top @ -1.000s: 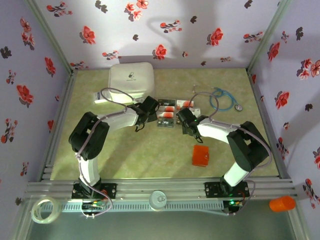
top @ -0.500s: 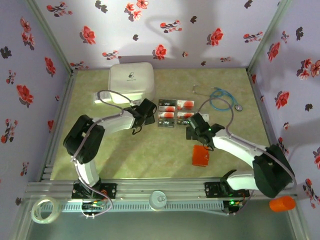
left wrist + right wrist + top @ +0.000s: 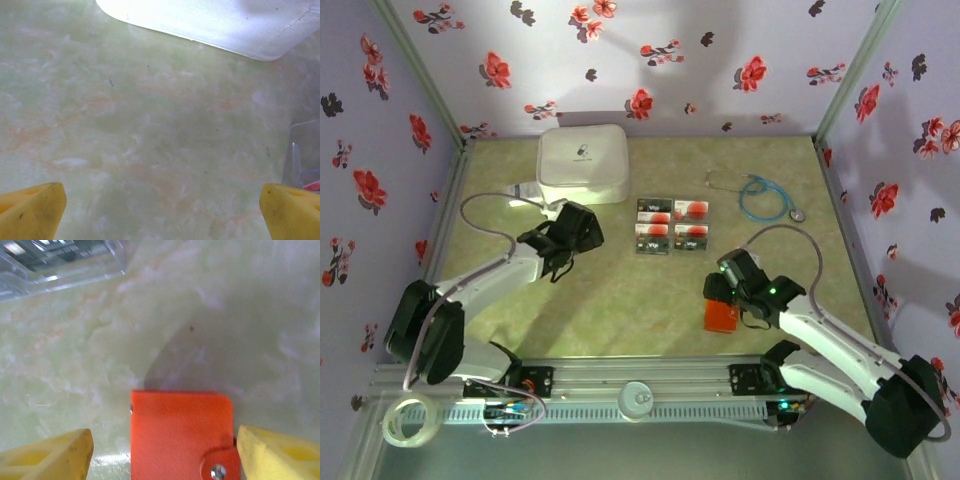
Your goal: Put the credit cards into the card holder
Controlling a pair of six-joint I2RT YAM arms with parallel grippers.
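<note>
Several credit cards [image 3: 671,223], dark and white with red blobs, lie in a two-by-two block at mid-table; a clear edge of one [image 3: 302,155] shows in the left wrist view, and another card [image 3: 60,260] sits top left in the right wrist view. The orange-red card holder [image 3: 722,317] lies closed on the table at the near right, its snap tab fastened. My right gripper [image 3: 720,296] hangs over it, open, one yellow finger [image 3: 50,455] on each side of the holder [image 3: 180,435]. To the left of the cards, my left gripper [image 3: 582,232] is open over bare table [image 3: 160,212].
A big white rounded case [image 3: 582,160] stands at the back left, its edge [image 3: 215,20] just ahead of my left gripper. A white label [image 3: 520,192] lies beside it. A stethoscope [image 3: 765,198] lies at the back right. An orange cylinder [image 3: 885,407] and a tape roll [image 3: 408,420] sit off the table's near edge.
Both grippers have drawn away from the cards. The right one swung toward the near right and now stands over the card holder. The left one pulled back to the left.
</note>
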